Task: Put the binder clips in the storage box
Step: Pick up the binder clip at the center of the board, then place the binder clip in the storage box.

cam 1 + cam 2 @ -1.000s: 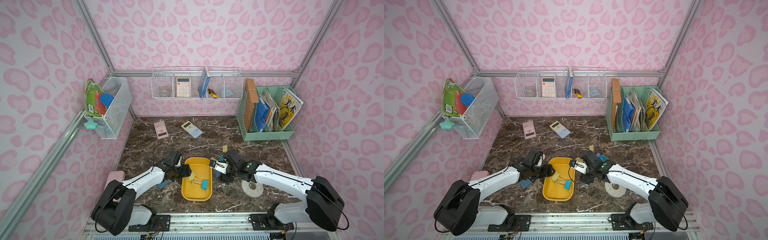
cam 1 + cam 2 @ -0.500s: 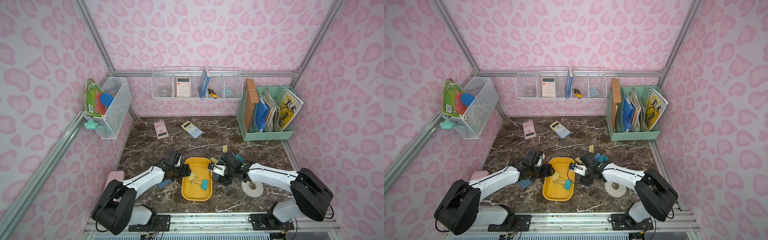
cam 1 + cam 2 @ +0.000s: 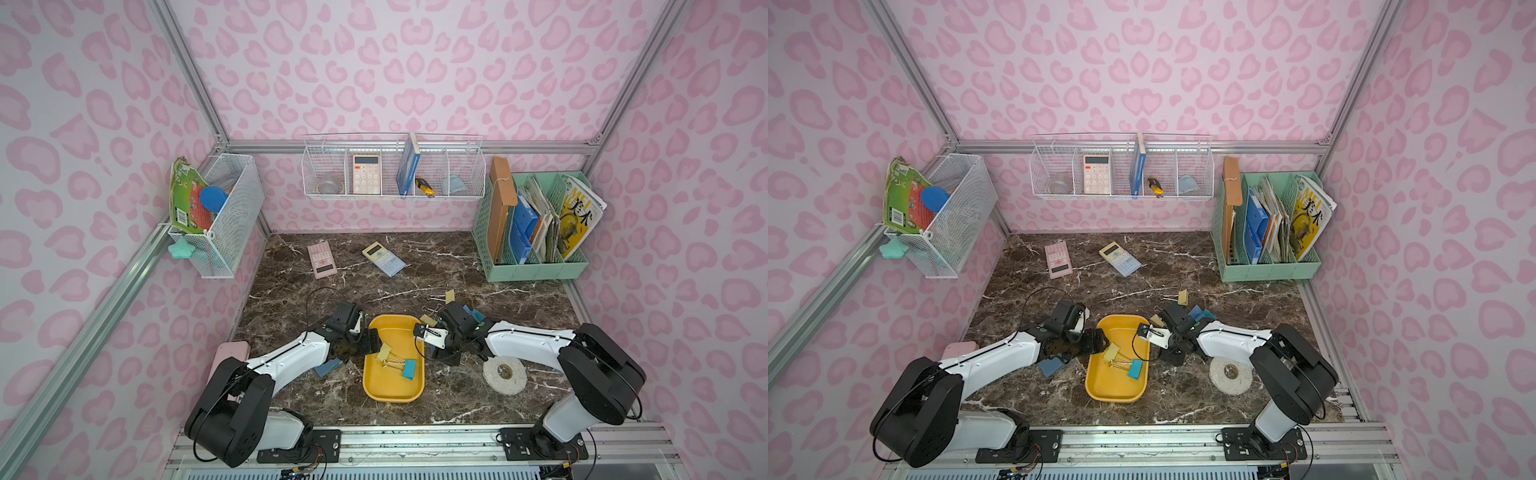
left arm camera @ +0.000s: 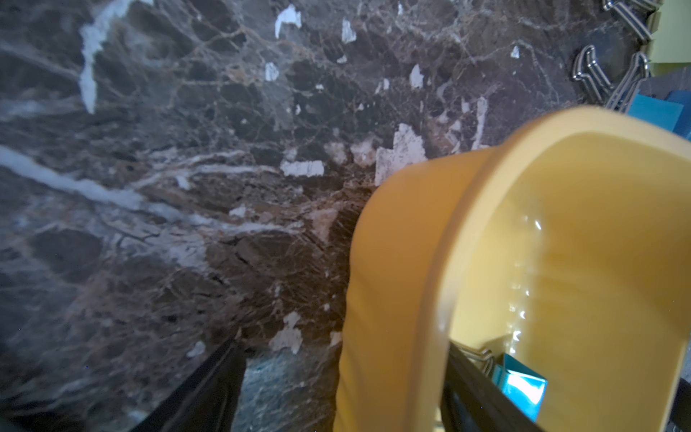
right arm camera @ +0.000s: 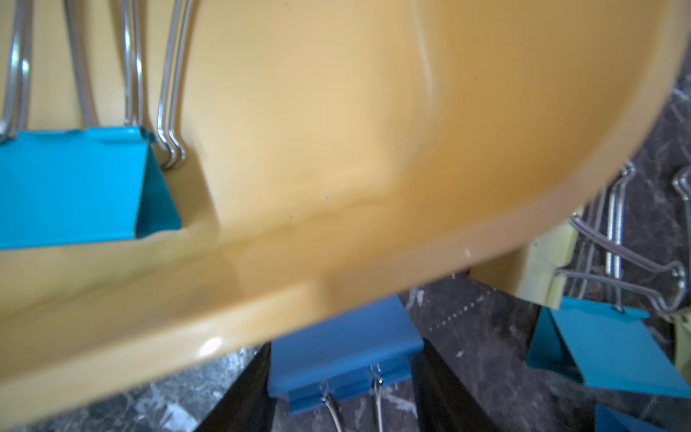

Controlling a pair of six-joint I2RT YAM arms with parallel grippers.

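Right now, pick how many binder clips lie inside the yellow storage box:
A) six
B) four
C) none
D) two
D: in a top view the storage box holds only a pale yellow clip and a teal clip, their wire handles between them.

The box [image 3: 387,388], a shallow yellow tray with rounded corners, lies flat at the near middle of the bench [image 3: 436,272]. Inside it rest a pale clip [image 3: 383,351] and a teal clip [image 3: 409,368], their silver wire handles meeting between them. Just beside its right wall a blue clip [image 5: 344,351] lies on the bench, handles pointing away from the box. A corner clip [image 3: 427,320], pale yellow, sits by the box's far right corner, with a back clip [image 3: 449,296] of the same colour farther off
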